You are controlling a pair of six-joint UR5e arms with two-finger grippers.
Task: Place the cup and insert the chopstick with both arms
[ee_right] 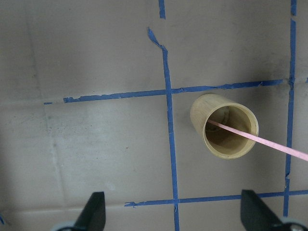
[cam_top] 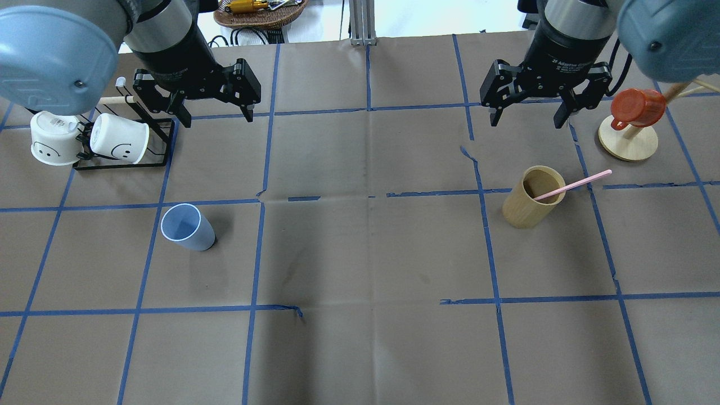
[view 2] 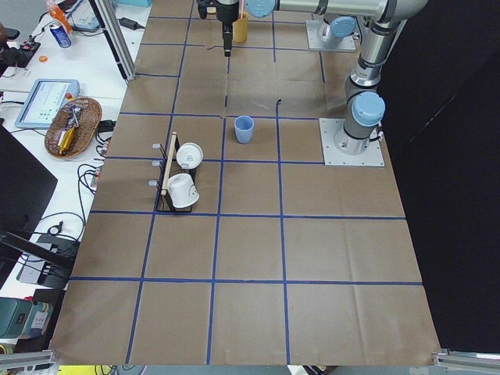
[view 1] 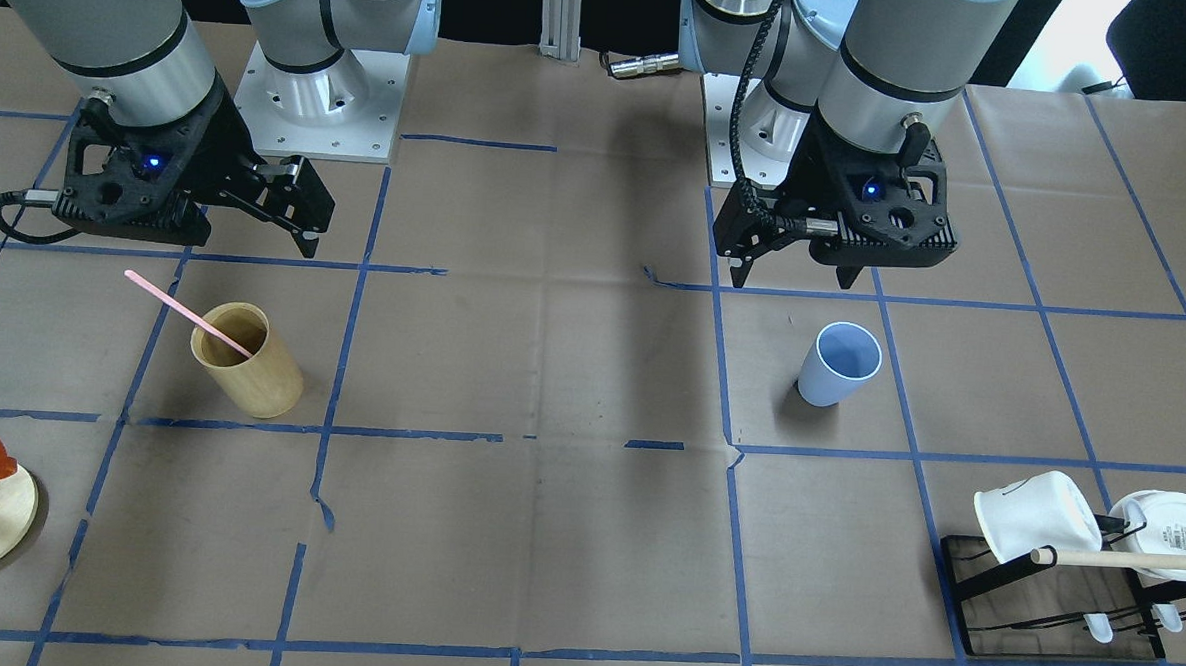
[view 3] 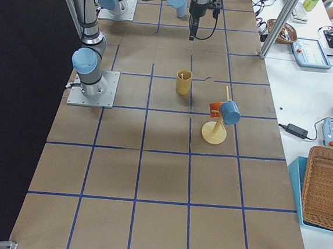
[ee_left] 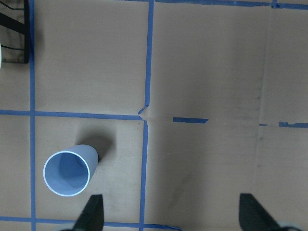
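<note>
Left fingers (cam_top: 247, 95) hang spread wide and empty above the desk (cam_top: 360, 253), and the right fingers (cam_top: 494, 98) are the same, open with nothing between them. Just beside the left fingers, out at the desk's edge, a black wire rack (cam_top: 160, 140) carries two white mugs (cam_top: 119, 143) on their sides. Near the right fingers a wooden stand (cam_top: 630, 146) holds an orange mug (cam_top: 635, 108) and, seen from the right end, a blue mug (view 3: 230, 112). The blue cup (cam_top: 188, 226) stands upright on the robot's left half, mouth up, well apart from the rack. On the right half stands the wooden cup (cam_top: 529, 199), with the pink chopstick (cam_top: 574, 184) leaning inside it. Its low end is down in the cup and its free end slants out over the rim toward the stand. Brown paper marked off in blue tape squares covers the desk. Side tables along the far edge carry a wicker basket (view 2: 73, 125) and tablets.
</note>
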